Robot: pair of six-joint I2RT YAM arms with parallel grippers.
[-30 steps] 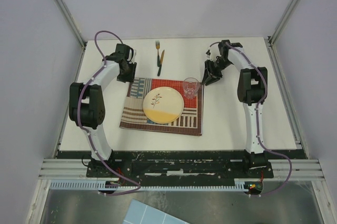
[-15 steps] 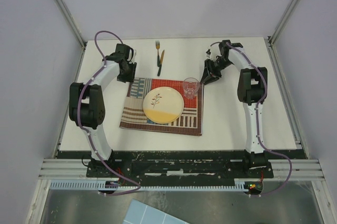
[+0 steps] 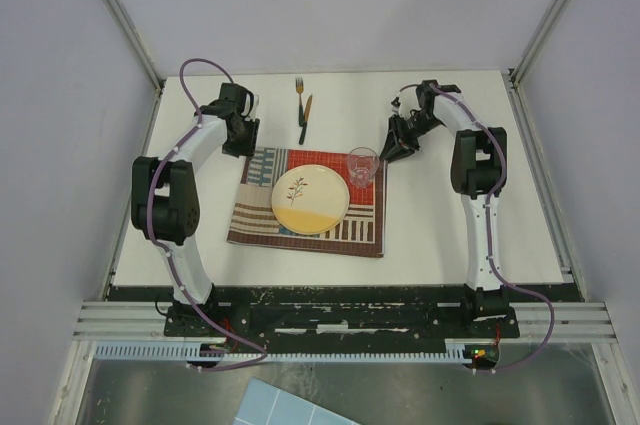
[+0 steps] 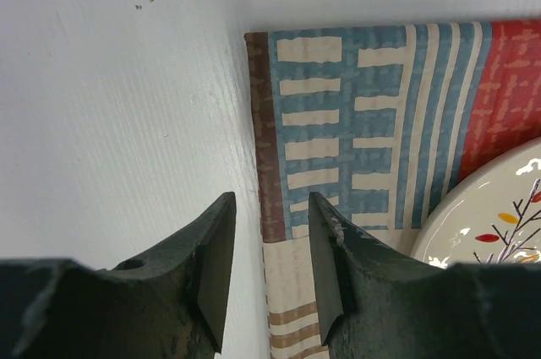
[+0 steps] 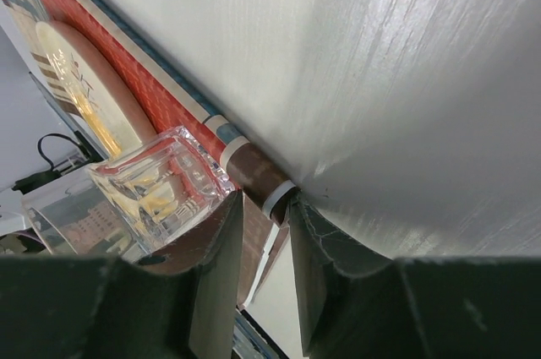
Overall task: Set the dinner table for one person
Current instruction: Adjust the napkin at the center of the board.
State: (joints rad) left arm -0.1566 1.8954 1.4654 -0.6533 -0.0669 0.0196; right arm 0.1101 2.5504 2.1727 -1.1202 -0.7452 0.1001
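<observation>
Right gripper (image 5: 265,200) has edged back; only wrist views show both part-open, empty, left gripper (image 4: 270,207) straddling placemat (image 4: 355,122) edge.

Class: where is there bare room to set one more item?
Free: dinner table between placemat and right arm, and before the placemat's near edge. Crowded: its far side, with left hand, right hand, glass, fork, knife.

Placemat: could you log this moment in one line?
left gripper open over placemat left edge | right gripper open at far-right corner | plate, glass on it
</observation>
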